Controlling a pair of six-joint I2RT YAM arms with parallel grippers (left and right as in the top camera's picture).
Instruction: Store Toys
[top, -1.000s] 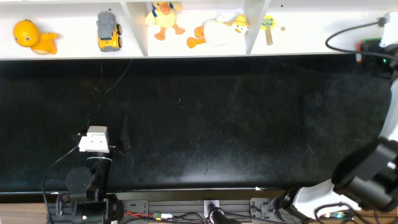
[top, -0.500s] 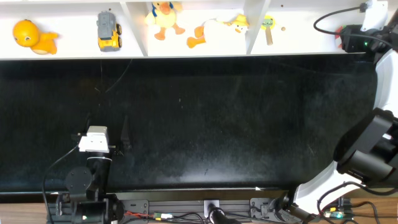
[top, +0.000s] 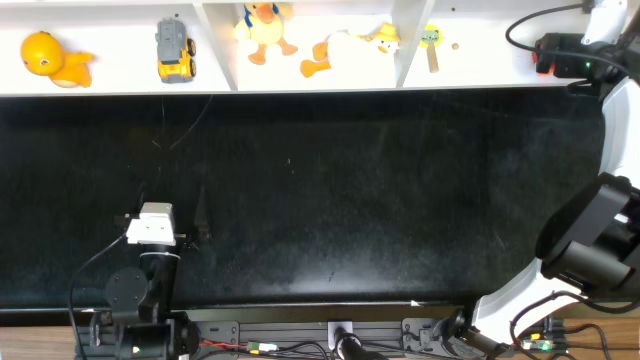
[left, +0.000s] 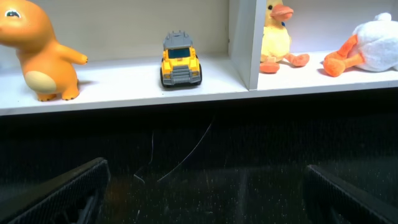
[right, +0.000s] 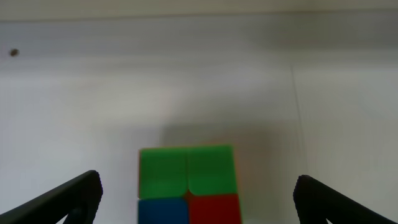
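A cube (right: 186, 183) with green, blue and red faces rests on the white shelf floor (right: 311, 106). My right gripper (right: 198, 182) is open around it, its fingers wide apart and clear of the cube's sides. From above, the right gripper (top: 548, 55) sits in the shelf's far right compartment. My left gripper (left: 206, 168) is open and holds nothing, well above the black mat (left: 249, 143) near its front left (top: 155, 225). It faces an orange toy (left: 37, 53), a yellow truck (left: 180, 60), a yellow duck (left: 280, 37) and a white duck (left: 367, 53) on the shelf.
The white shelf (top: 300, 82) runs along the back edge, split by upright dividers (top: 222, 40). A small green and yellow toy (top: 432, 40) lies in the same compartment as the right gripper, to its left. A black cable (top: 525, 25) loops above the right wrist.
The right arm has swung up and to the left, bringing its gripper into the shelf's right compartment. The left arm has stayed still.
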